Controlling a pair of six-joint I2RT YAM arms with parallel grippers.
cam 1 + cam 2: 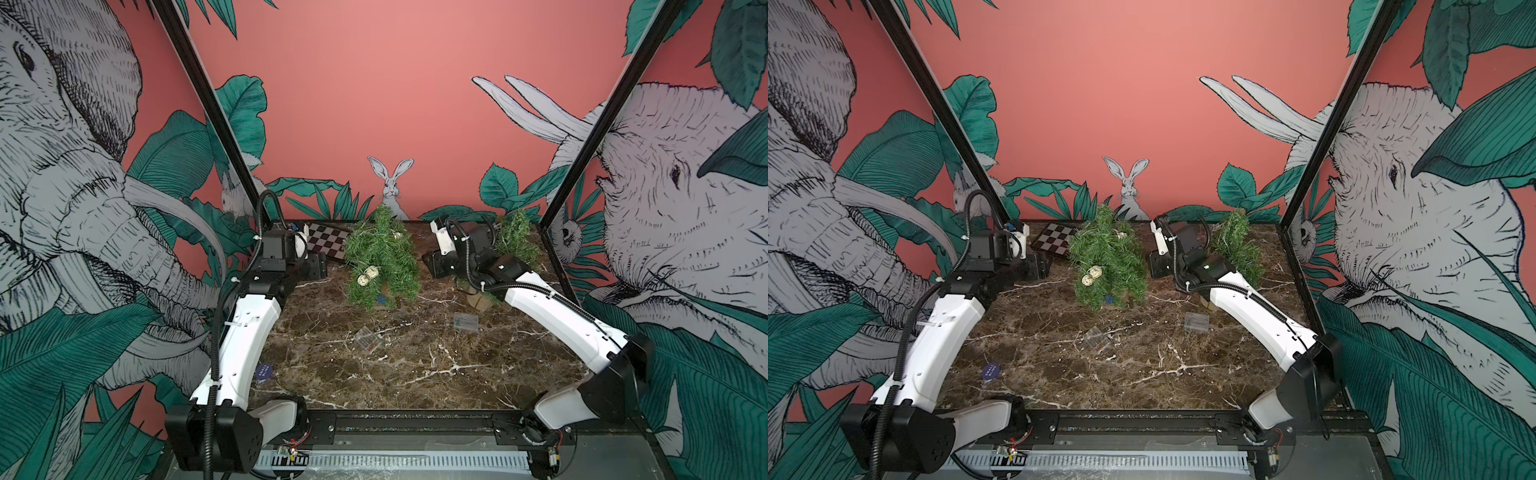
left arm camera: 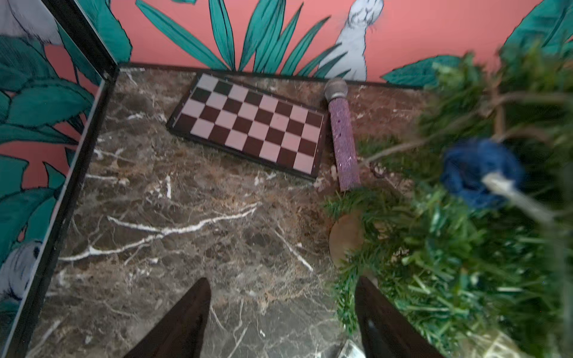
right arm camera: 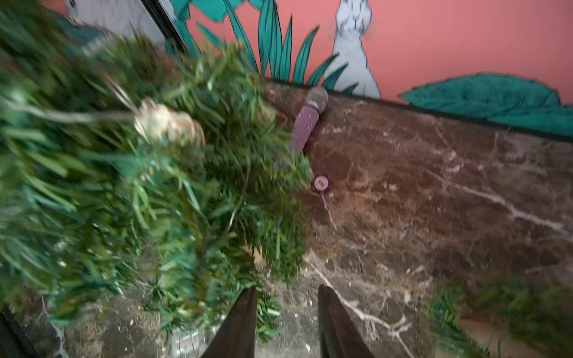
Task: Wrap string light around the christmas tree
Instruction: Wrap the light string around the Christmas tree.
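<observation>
Two christmas trees stand on the desk (image 1: 415,374): the middle tree (image 1: 382,257) and the right tree (image 1: 515,241). One string light (image 1: 368,276) hangs on the middle tree, with three cream woven balls and one blue showing. Two clear plastic boxes (image 1: 368,338) (image 1: 466,322), one chessboard (image 1: 326,243), one microphone (image 2: 342,136) and one poker chip (image 1: 264,371) lie around. The left gripper (image 2: 283,279) gapes wide and empty, one finger at the needles. The right gripper (image 3: 287,287), between the trees, is narrowly parted and empty.
</observation>
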